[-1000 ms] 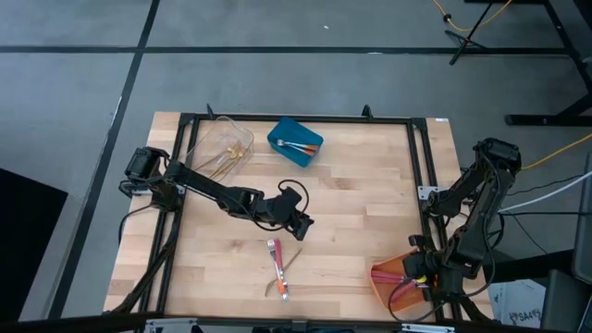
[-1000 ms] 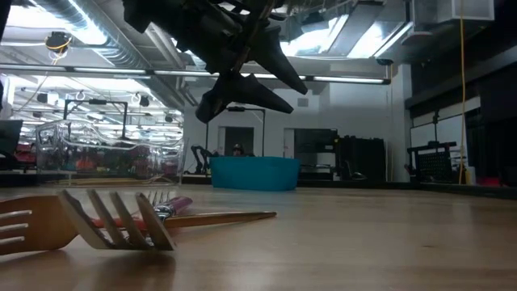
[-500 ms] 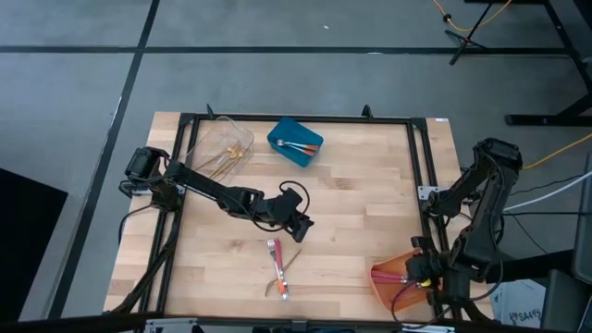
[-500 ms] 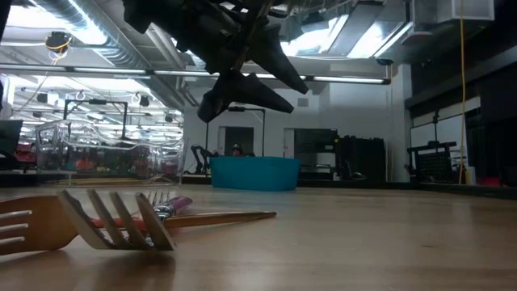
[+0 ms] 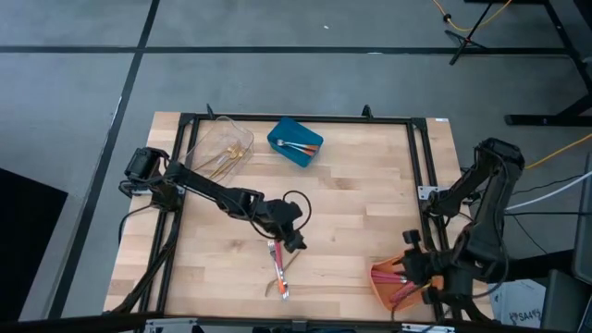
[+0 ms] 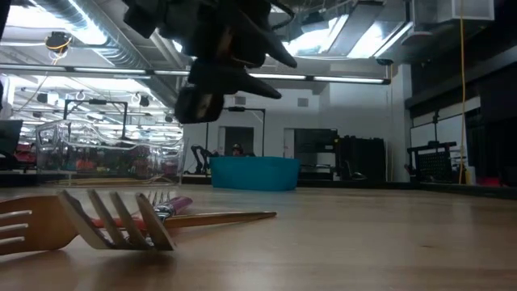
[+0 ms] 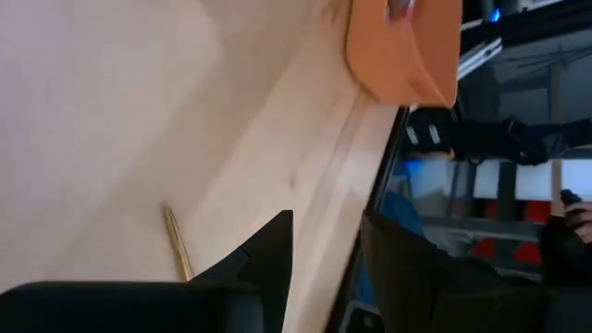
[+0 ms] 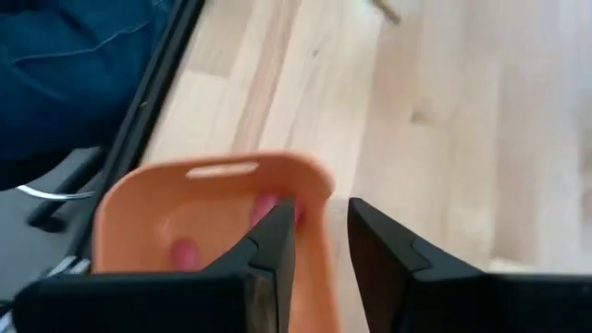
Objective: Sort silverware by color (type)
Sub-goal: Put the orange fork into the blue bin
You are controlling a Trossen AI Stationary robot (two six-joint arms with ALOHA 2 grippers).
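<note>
Three pieces of silverware lie together on the wood near the front: a pink-handled one [image 5: 274, 251], an orange-handled one [image 5: 280, 281] and a thin gold one [image 5: 292, 263]. In the low view their fork heads [image 6: 121, 222] rest flat on the table. My left gripper [image 5: 295, 244] hangs open just above and beside this pile, touching nothing; its wrist view shows the gold handle [image 7: 176, 253] past the fingers [image 7: 323, 248]. My right gripper [image 5: 410, 268] hovers open over the orange bin [image 5: 384, 289], whose pink-handled pieces [image 8: 265, 209] show below it [image 8: 321, 242].
A blue bin [image 5: 295, 141] holding silverware stands at the far middle. A clear bin [image 5: 222, 148] with gold pieces stands at the far left. A black frame [image 5: 421, 148] runs around the table's edges. Bare wood lies between the pile and the orange bin.
My left gripper has turned and swung toward the table's near edge, its fingers now slanting to the right past the silverware pile. My right gripper has risen from the orange bin and tipped. The silverware has not moved.
</note>
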